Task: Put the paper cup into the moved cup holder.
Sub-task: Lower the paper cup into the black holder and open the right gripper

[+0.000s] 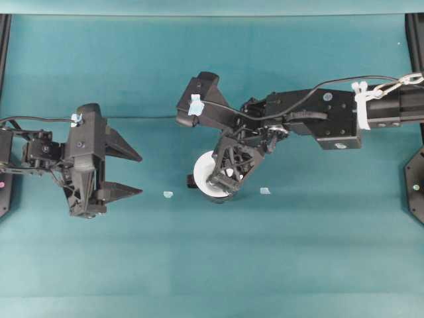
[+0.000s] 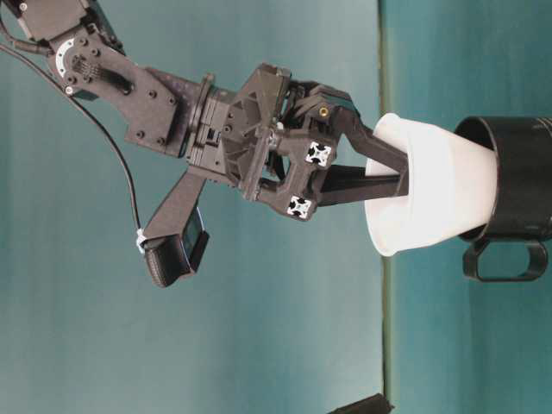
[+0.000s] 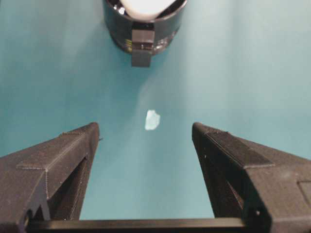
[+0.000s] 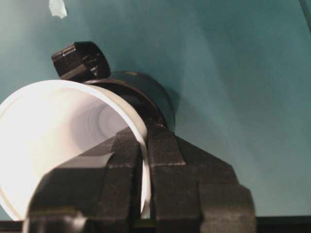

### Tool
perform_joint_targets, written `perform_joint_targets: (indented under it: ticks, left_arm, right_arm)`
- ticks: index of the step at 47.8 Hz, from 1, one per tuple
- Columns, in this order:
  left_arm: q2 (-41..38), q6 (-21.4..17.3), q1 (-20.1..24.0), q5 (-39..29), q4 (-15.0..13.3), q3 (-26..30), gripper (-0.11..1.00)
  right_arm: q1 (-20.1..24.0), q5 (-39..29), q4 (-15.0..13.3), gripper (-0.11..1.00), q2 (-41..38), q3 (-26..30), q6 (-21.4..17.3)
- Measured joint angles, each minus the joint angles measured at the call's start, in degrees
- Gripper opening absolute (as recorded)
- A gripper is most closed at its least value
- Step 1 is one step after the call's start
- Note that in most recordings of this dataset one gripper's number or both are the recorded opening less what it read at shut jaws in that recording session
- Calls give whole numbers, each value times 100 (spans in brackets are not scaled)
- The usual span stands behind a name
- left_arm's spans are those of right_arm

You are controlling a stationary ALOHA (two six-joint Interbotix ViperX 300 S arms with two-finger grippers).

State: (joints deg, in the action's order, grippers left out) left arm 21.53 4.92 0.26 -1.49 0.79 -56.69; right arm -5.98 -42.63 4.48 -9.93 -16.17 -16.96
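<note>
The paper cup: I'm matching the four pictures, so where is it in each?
Overhead: paper cup at centre, under the right gripper.
Table-level: right of centre, base in the black mug.
Left wrist: top edge, inside the mug.
Right wrist: lower left, wall pinched.
Shared landmark: the mug's handle.

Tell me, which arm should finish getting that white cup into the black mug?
Right. Its gripper pinches the paper cup wall, with the cup's base already inside the cup holder. The left gripper sits open off to the side, holding nothing.
</note>
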Motion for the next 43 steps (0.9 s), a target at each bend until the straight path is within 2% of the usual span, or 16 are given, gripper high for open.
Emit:
perform_joint_targets:
  ticks: [7,17,21,24,43]
  left_arm:
    - [-9,0,0,0,0,0,77]
    - [0,0,18,9,-9,-9,77]
    - [-9,0,9,0,0,0,77]
    - [-9,0,9,0,-9,-9,77]
    - [0,0,18,0,0,0,77]
  right_arm:
    - [9,0,0,29,0,-9,0]
    - [9,26,0,77,0,-18,9]
    - [9,35,0,90,0,-53,9]
    - [9,44,0,94,-9,-79,9]
    - [9,211,0,93,70,-255,9]
